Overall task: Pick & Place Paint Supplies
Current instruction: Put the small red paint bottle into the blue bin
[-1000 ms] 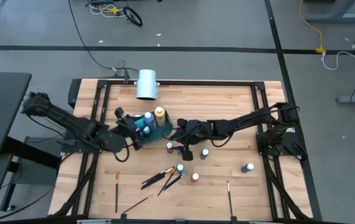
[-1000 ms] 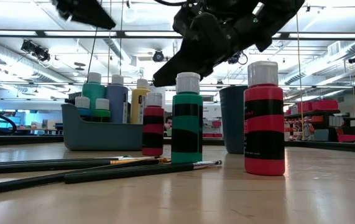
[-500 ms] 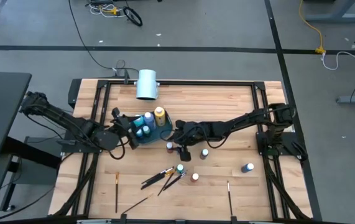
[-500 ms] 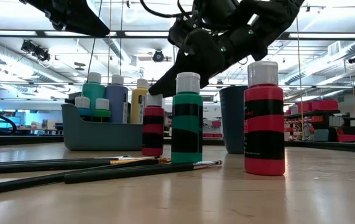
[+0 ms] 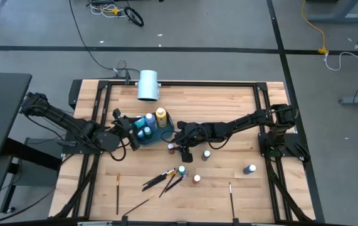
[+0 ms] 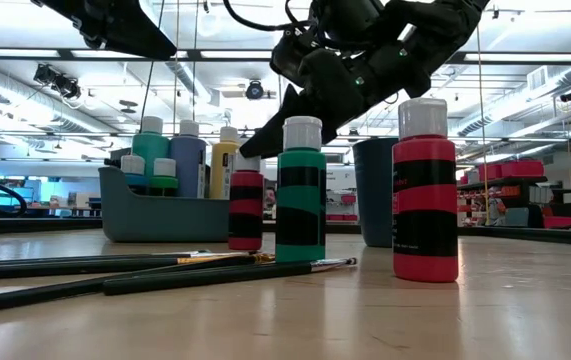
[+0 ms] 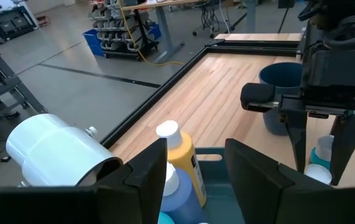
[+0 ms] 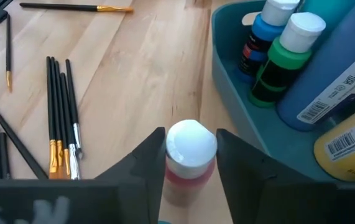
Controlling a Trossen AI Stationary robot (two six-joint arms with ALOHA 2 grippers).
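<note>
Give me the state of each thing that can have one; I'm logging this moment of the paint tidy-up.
Right gripper: fingers either side of the small red bottle's white cap.
Small red bottle: upright on the table, beside the bin.
Left gripper: open, empty, above the bin.
Teal bin: holds upright bottles.
White cylinder: lying on its side.
Paintbrushes: lying flat.

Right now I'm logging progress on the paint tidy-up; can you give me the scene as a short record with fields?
Bin: holds several bottles, including a yellow one
Right pincer: fingers either side of a white-capped red bottle standing beside the bin, not lifted
Left pincer: open, empty, over the bin
Loose bottles: green, big red, blue
Brushes: lying on the table, near its front
White cylinder: on its side at the back
</note>
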